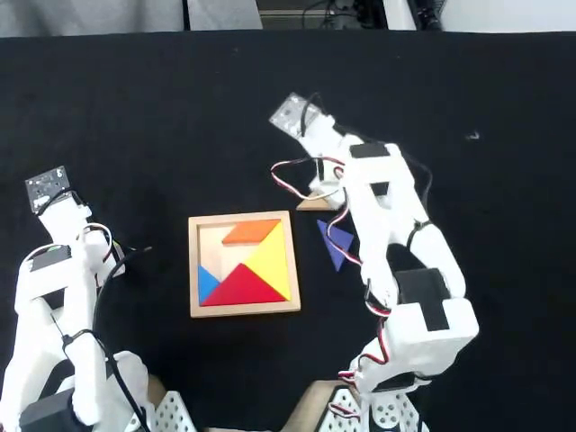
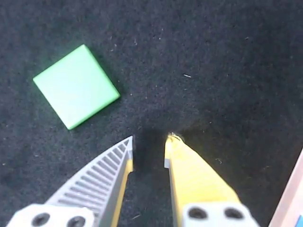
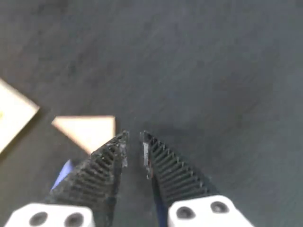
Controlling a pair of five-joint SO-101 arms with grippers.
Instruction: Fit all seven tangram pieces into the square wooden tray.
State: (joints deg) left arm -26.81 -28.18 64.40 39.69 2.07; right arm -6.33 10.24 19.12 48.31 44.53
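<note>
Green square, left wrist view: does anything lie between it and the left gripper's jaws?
Nothing visible does. Only bare black cloth lies between the green square and the left gripper, whose jaws stand slightly apart with nothing in them.

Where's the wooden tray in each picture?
High view: wooden tray in the middle of the black table.
Left wrist view: a sliver of rim at the edge, beside the left gripper.
Right wrist view: its corner at the edge, near the pale triangle.
Shared landmark: that black table.
</note>
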